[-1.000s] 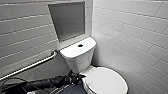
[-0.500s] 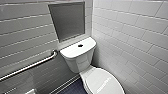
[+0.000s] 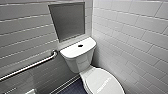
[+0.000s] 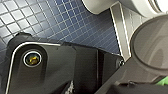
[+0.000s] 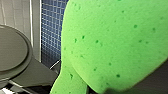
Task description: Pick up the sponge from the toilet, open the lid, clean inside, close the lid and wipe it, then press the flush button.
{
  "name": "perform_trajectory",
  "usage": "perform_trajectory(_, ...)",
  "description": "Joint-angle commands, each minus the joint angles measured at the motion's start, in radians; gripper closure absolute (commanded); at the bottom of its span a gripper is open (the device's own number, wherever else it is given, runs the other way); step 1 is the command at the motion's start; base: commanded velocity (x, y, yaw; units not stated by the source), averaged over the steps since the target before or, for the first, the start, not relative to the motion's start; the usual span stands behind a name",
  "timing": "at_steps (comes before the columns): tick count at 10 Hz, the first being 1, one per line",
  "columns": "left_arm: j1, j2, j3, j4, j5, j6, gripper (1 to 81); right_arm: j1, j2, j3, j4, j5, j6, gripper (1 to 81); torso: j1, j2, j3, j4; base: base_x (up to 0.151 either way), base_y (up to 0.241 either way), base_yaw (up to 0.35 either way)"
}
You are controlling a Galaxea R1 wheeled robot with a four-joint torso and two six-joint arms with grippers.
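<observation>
The white toilet [image 3: 77, 53] stands in the corner in the head view, tank against the back wall. Its oval lid [image 3: 103, 81] is down, with faint lettering near the front edge. A dark round flush button [image 3: 80, 45] sits on the flat tank cover. The bright green sponge [image 5: 112, 42] looms very close in the right wrist view, and my right gripper is shut on it. A sliver of the same green sponge [image 4: 163, 81] shows at the edge of the left wrist view. My left gripper is open and holds nothing that I can see.
A steel grab bar [image 3: 30, 66] runs along the grey tiled wall left of the tank. A recessed grey panel [image 3: 67, 21] sits above the tank. White tiled wall closes in on the right. Dark blue small-tile floor [image 4: 62, 22] lies beside the bowl.
A dark arm that crossed the lower left of the head view a second ago has left it. The toilet and lid stand as before.
</observation>
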Motion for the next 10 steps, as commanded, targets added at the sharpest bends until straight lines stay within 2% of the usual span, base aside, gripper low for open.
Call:
perform_trajectory(1,0.158,0.008,-0.037,0.300,-0.048,0.011,1.0,0.097,-0.193,0.183,-0.026,0.028,-0.002,81.1,0.000,0.000,0.000,0.000,0.000,0.000,0.000)
perform_trajectory(3,0.217,0.096,-0.125,0.335,-0.048,0.011,1.0,0.221,-0.279,0.272,-0.012,0.025,-0.001,81.1,0.000,0.000,0.000,0.000,0.000,0.000,0.000)
perform_trajectory(5,0.258,0.165,-0.201,0.341,-0.046,0.011,1.0,0.372,-0.296,0.318,-0.008,0.015,0.004,81.1,0.000,0.000,0.000,0.000,0.000,0.000,0.000)
perform_trajectory(6,0.283,0.189,-0.243,0.340,-0.046,0.011,1.0,0.444,-0.285,0.309,0.023,0.001,0.005,81.1,0.000,0.000,0.000,0.000,0.000,0.000,0.000)
perform_trajectory(10,0.330,0.283,-0.384,0.332,-0.048,0.009,1.0,0.714,-0.229,0.274,0.132,-0.161,0.007,81.1,0.000,0.000,0.000,0.000,0.000,0.000,0.000)
